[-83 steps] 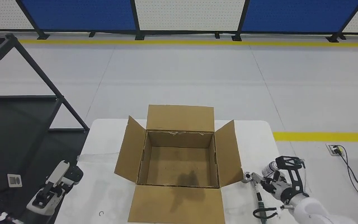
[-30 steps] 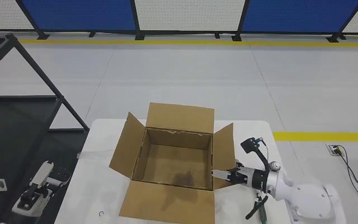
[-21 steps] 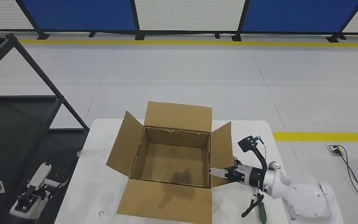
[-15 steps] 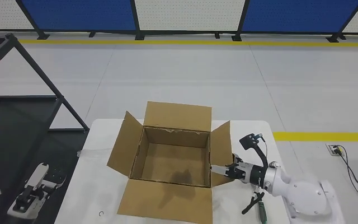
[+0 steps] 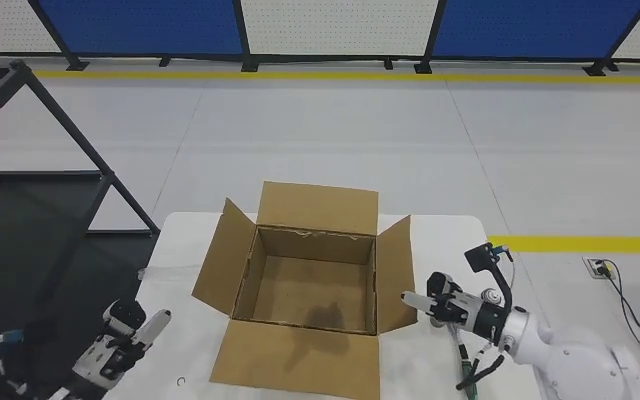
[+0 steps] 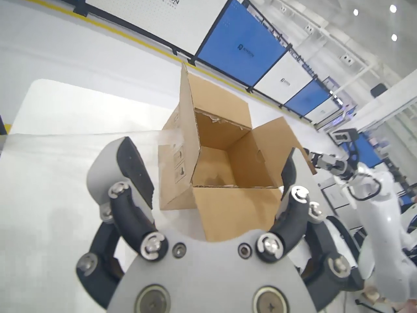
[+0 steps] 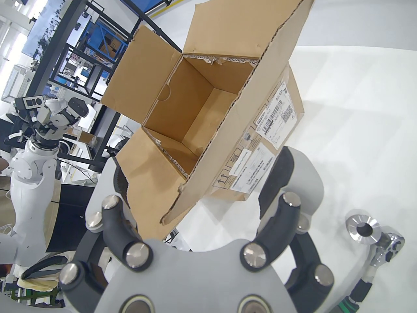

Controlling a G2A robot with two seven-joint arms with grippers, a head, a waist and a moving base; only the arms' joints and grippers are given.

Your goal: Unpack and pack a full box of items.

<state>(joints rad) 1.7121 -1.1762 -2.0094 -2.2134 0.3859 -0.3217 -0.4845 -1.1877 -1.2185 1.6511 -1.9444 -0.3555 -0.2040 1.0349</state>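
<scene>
On the table (image 5: 450,232), top view: the box (image 5: 305,290) is noted upright, flaps spread, with the right gripper (image 5: 410,299) just beside its right flap and the left gripper (image 5: 150,322) at the near left edge. Left wrist view: jaws are seen spread, nothing held. Right wrist view: jaws likewise spread; a ratchet (image 7: 374,232) is noted alongside.
</scene>
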